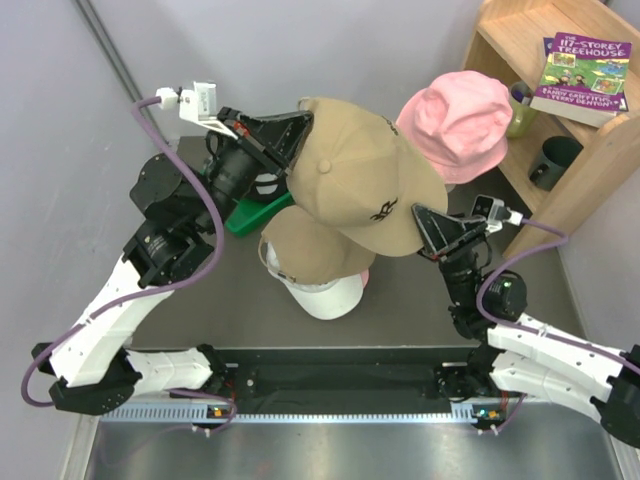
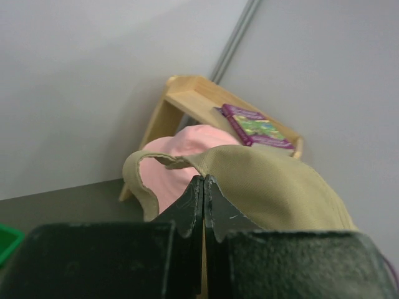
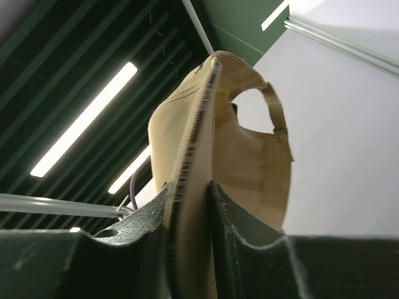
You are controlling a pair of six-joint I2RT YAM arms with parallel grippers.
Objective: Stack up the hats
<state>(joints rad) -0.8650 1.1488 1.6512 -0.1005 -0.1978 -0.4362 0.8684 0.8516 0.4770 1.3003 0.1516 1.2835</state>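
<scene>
1. Overhead, the tan cap [image 1: 355,185] hangs in the air between the two arms, above the tabletop [image 1: 240,320]. The left gripper [image 1: 285,140] has its back rim and the right gripper [image 1: 432,225] its peak. Holding both ends keeps the soft crown spread, which I judge suits lowering it as a shell. Just beneath, partly hidden, is the pile [image 1: 318,268]: a tan crown [image 1: 300,245], seemingly another cap, over a white cap [image 1: 330,295]. The held cap sits a little to the far right of the pile, so it probably needs to shift nearer before coming down. A pink hat [image 1: 455,120] stands apart, beside the shelf [image 1: 590,150].
2. From the left wrist, the jaws are pressed together on the tan cap's [image 2: 274,187] fabric rim, with no gap between them. The rim curls loose to the left, which shows how limp the cloth is. The pink hat [image 2: 181,152] shows beyond, with the shelf [image 2: 187,93] and a book [image 2: 255,124] behind.
3. From the right wrist, looking up, the jaws are clamped on the stiff peak of the tan cap [image 3: 249,156], whose edge runs up between them. The peak gives the firmest grip, so this hold likely steers the cap. The pile is not in this view.
</scene>
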